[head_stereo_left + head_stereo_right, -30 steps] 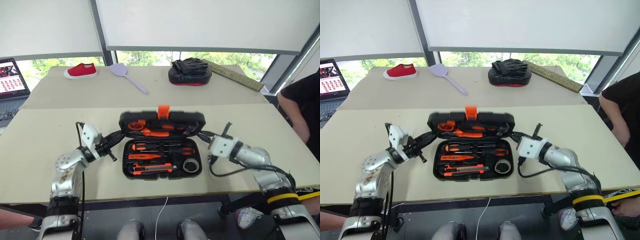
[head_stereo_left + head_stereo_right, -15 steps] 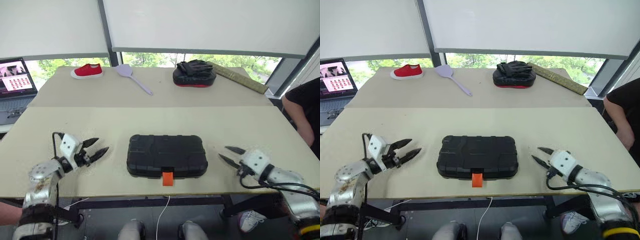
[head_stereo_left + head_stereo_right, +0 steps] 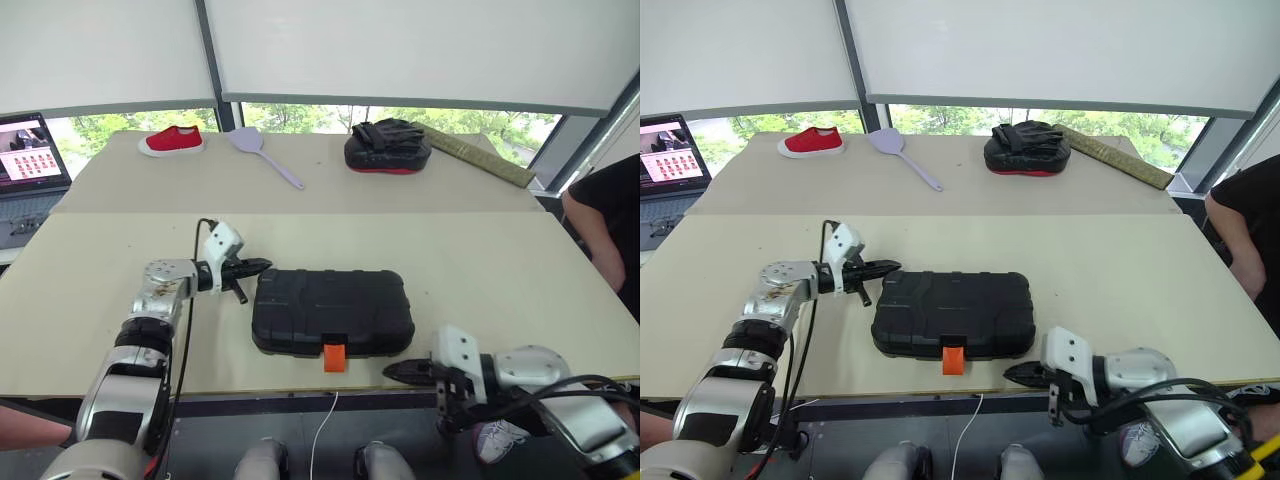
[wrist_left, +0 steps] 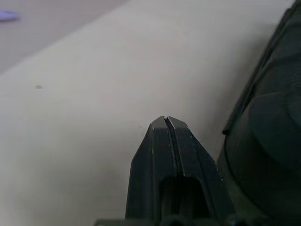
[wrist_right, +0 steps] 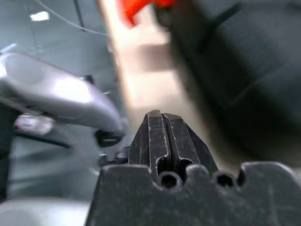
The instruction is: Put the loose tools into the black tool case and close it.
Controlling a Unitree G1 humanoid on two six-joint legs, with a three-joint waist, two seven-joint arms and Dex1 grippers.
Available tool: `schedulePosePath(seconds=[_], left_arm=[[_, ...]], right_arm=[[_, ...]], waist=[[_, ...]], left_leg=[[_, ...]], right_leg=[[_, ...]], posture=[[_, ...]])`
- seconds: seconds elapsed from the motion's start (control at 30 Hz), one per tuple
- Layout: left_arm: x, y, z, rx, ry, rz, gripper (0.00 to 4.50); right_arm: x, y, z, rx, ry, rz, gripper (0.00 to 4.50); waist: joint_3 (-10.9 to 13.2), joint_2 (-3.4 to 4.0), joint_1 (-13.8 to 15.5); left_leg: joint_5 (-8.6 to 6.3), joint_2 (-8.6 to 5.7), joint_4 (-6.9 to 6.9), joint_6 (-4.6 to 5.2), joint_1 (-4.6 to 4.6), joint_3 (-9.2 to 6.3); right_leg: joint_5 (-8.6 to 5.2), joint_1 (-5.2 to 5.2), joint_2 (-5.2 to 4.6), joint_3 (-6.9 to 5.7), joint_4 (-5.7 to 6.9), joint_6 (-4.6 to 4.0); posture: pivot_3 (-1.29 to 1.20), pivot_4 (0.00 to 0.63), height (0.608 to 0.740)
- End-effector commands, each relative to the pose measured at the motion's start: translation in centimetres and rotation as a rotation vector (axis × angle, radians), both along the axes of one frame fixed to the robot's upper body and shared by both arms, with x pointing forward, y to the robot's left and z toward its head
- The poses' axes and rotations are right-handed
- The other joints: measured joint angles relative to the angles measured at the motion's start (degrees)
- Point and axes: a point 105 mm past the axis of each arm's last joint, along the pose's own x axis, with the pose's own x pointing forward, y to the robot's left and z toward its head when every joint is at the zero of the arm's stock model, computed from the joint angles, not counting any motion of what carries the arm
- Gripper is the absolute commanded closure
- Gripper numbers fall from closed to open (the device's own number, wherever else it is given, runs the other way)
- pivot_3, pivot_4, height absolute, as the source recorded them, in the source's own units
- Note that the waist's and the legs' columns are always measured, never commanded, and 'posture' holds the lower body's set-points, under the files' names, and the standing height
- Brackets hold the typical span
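Note:
The black tool case [image 3: 333,312] lies flat with its lid down near the table's front edge, and its orange latch [image 3: 335,357] hangs at the front. The loose tools are hidden. My left gripper [image 3: 263,265] is shut, with its tips just off the case's far left corner; the left wrist view shows the closed left gripper [image 4: 165,120] beside the case's shell [image 4: 268,141]. My right gripper [image 3: 389,372] is shut and empty, low at the table's front edge. It points left toward the latch [image 5: 141,9], a little to the latch's right.
On the far table lie a red shoe [image 3: 170,140], a lilac spatula [image 3: 262,155], a black padded mitt [image 3: 387,145] and a long brownish bar [image 3: 480,155]. A laptop [image 3: 30,150] stands at the far left. A person [image 3: 610,230] stands at the right.
The case, open a second ago with tools inside, is now closed. Both grippers have shut; the left moved in to the case's left corner, and the right drew back to the front edge near the latch.

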Motion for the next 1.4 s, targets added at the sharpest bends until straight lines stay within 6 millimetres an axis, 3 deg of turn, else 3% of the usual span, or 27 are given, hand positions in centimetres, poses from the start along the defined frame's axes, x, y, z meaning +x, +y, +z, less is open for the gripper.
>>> schedulePosePath(seconds=[0.03, 0.23, 0.37, 0.47, 0.6, 0.7, 0.83, 0.9, 0.97, 1.07, 1.17, 1.4], left_arm=[[0.2, 0.1, 0.4, 0.024, -0.015, -0.02, 4.47], [-1.5, 0.3, -0.5, -0.04, 0.058, -0.08, 4.47], [-2.8, 0.4, 0.1, -0.161, 0.045, -0.074, 4.47], [-4.0, 1.7, 1.8, -0.235, 0.024, -0.075, 4.47], [-5.0, 3.9, 5.7, -0.296, 0.003, -0.087, 4.47], [-5.4, 2.3, 7.3, -0.28, -0.031, -0.153, 4.47], [-6.2, -5.5, 7.5, -0.223, -0.059, -0.367, 4.47], [-6.2, -8.6, 6.6, -0.192, -0.051, -0.416, 4.47], [-5.6, -10.6, 3.9, -0.073, -0.018, -0.41, 4.47], [-4.8, -11.1, -0.3, 0.146, -0.016, -0.405, 4.47], [-5.2, -12.3, -2.1, 0.107, 0.102, -0.369, 4.47], [-6.0, -12.2, -3.1, 0.093, 0.158, -0.358, 4.47]], right_arm=[[3.5, -0.9, 1.4, 0.017, -0.091, -0.138, 4.5], [7.1, -2.8, 1.6, 0.012, -0.161, -0.265, 4.5], [9.3, -4.2, 2.6, 0.077, -0.204, -0.362, 4.5], [9.6, -5.0, 2.9, 0.119, -0.192, -0.399, 4.5], [8.4, -6.8, 3.5, 0.201, -0.171, -0.446, 4.5], [6.1, -6.3, 3.9, 0.301, -0.12, -0.359, 4.5], [3.3, -5.2, 3.8, 0.342, -0.111, -0.302, 4.5], [2.8, -4.3, 4.4, 0.383, -0.128, -0.29, 4.5], [2.5, -3.2, 4.9, 0.413, -0.127, -0.274, 4.5], [1.9, -2.0, 4.5, 0.416, -0.101, -0.245, 4.5], [1.5, -0.9, 3.9, 0.403, -0.075, -0.22, 4.5], [2.4, 0.5, 2.2, 0.364, -0.055, -0.243, 4.5]], waist=[[0.03, -0.05, -0.02], [0.05, -0.08, 0.18], [0.05, -0.08, -0.05], [0.05, -0.07, -0.23], [0.06, -0.08, -0.21], [0.05, -0.06, 0.09], [0.04, -0.04, 0.94], [0.04, -0.05, 1.02], [0.04, -0.05, 0.58], [0.02, -0.03, -0.12], [-0.33, 0.42, 0.03], [-1.15, 0.67, 0.24]], left_leg=[[0.0, 0.01, 0.0, 0.0, -0.01, 0.02], [0.01, 0.02, 0.16, 0.0, -0.16, 0.09], [0.0, 0.01, 0.16, 0.02, -0.18, 0.1], [0.0, 0.02, 0.16, 0.02, -0.19, 0.1], [0.01, 0.06, 0.16, 0.01, -0.19, 0.05], [0.0, 0.04, 0.16, 0.0, -0.18, 0.02], [0.0, -0.04, 0.16, 0.0, -0.09, -0.05], [-0.01, -0.08, 0.25, -0.01, -0.11, -0.08], [-0.01, -0.14, 0.44, 0.01, -0.17, -0.07], [-0.01, -0.05, 0.45, 0.02, -0.1, -0.25], [-0.01, 0.0, 0.35, 0.02, 0.16, -0.55], [-0.03, -0.04, 0.32, 0.02, 0.29, -0.72]], right_leg=[[0.02, 0.0, 0.01, 0.0, 0.0, -0.02], [0.16, -0.1, -0.01, -0.02, 0.05, -0.2], [0.24, -0.12, -0.06, 0.01, 0.06, -0.33], [0.24, -0.12, -0.05, 0.01, 0.07, -0.34], [0.24, -0.12, -0.02, -0.05, 0.11, -0.34], [0.23, -0.07, -0.06, -0.05, 0.08, -0.33], [0.19, 0.21, -0.17, -0.06, 0.01, -0.24], [0.13, 0.24, -0.17, -0.02, -0.01, -0.14], [0.03, 0.23, -0.1, 0.04, -0.01, 0.13], [0.07, 0.21, 0.07, 0.11, 0.06, 0.1], [-0.01, 0.38, 0.24, 0.11, 0.07, -0.04], [-0.25, 0.47, 0.16, 0.14, 0.05, -0.31]], posture=[[0.0, 0.15, 0.74], [0.0, 0.15, 0.74], [0.0, 0.15, 0.74], [0.0, 0.15, 0.74], [0.0, 0.15, 0.74], [0.0, 0.15, 0.74], [0.0, 0.15, 0.74], [0.0, 0.15, 0.74], [0.0, 0.15, 0.74], [0.0, 0.15, 0.74], [0.0, 0.15, 0.74], [0.0, 0.15, 0.74]])
